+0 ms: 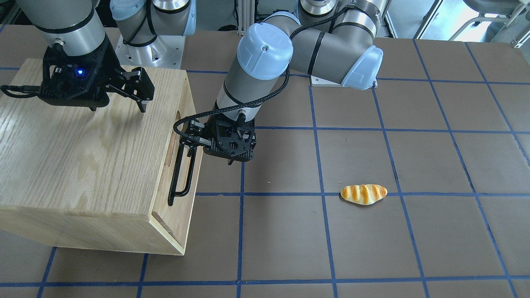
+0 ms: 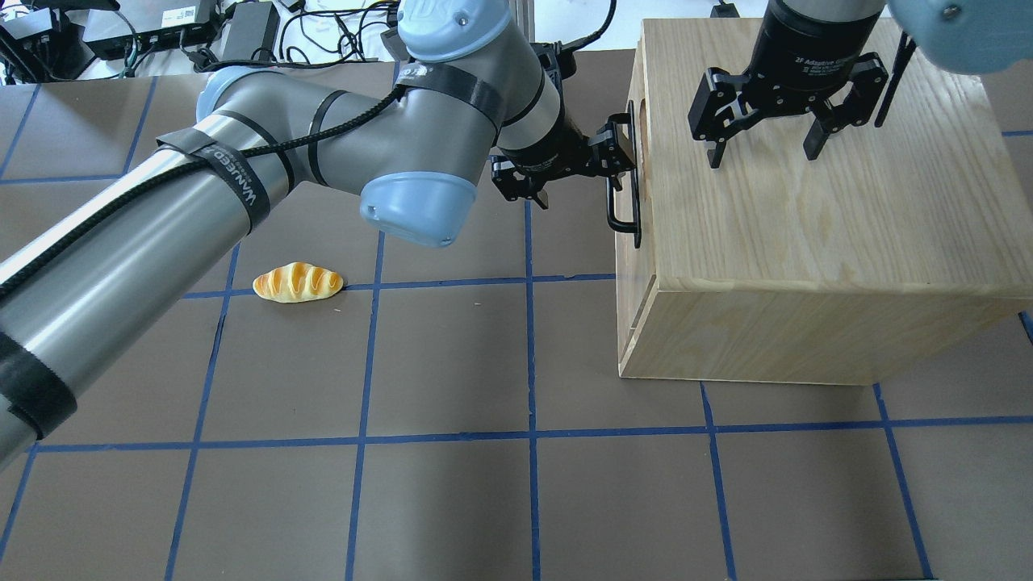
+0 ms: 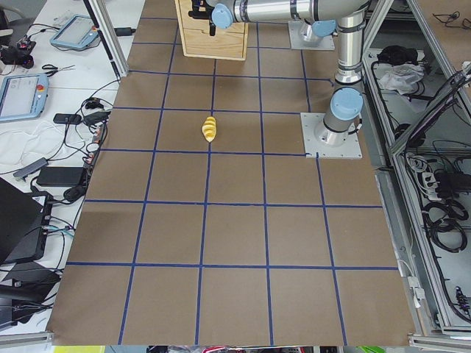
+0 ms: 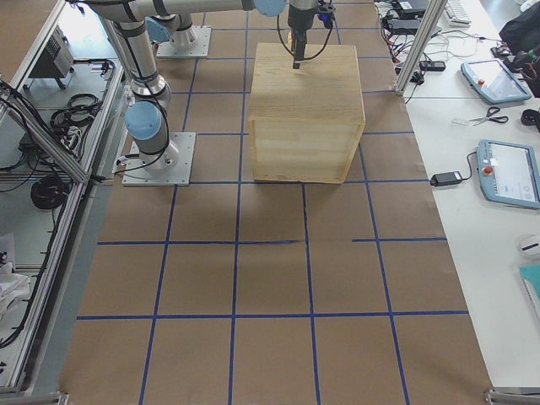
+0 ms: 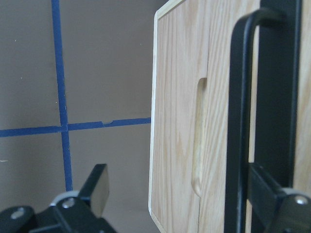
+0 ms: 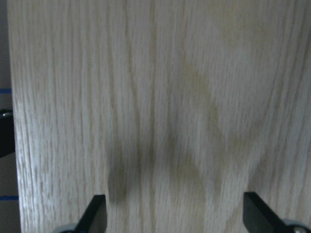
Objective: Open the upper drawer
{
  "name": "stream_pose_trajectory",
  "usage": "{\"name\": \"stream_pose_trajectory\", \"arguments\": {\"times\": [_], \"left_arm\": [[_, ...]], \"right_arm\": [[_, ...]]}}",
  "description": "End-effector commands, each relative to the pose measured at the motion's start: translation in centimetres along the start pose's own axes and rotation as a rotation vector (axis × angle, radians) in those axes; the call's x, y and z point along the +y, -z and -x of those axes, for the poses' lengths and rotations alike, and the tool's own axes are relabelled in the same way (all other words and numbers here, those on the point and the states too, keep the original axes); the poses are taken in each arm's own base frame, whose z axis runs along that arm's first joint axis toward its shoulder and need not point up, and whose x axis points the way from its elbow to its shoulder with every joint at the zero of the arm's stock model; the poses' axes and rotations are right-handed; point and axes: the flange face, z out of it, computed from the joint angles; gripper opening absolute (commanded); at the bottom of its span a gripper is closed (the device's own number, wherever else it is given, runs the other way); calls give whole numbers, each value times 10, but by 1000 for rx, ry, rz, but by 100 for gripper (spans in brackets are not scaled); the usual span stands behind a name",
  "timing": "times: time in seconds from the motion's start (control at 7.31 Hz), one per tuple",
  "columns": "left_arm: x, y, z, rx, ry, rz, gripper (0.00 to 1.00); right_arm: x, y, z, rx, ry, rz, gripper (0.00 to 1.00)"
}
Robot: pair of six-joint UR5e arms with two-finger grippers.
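Observation:
The upper drawer's pale-wood front (image 5: 177,121) faces the left arm, with its oval slot (image 5: 199,136) and long black bar handle (image 5: 238,121). The handle also shows in the front-facing view (image 1: 180,174) and the overhead view (image 2: 625,198). The front looks flush with the oak cabinet (image 2: 807,234). My left gripper (image 2: 617,157) is open at the handle's far end; the bar stands between its fingers, close to the right one (image 5: 272,199). My right gripper (image 2: 763,153) is open and empty, pointing down just above the cabinet top (image 6: 177,213).
A yellow-brown bread roll (image 2: 297,282) lies on the brown mat with blue grid lines, on the left arm's side, apart from the cabinet. The left arm's elbow (image 2: 420,194) hangs over the mat between roll and cabinet. Both arm bases stand at the table's back edge.

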Motion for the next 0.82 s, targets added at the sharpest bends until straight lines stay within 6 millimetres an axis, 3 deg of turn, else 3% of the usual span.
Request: {"name": "stream_pose_trajectory", "arguments": {"times": [0.0,0.68], "left_arm": [[-1,-4,1,-3,4,3,100],[-2,-2,3,-17,-9,-8,100]], "right_arm": [[0,0,0,0,-1,0,100],[0,-1,-1,0,-1,1,100]]}}
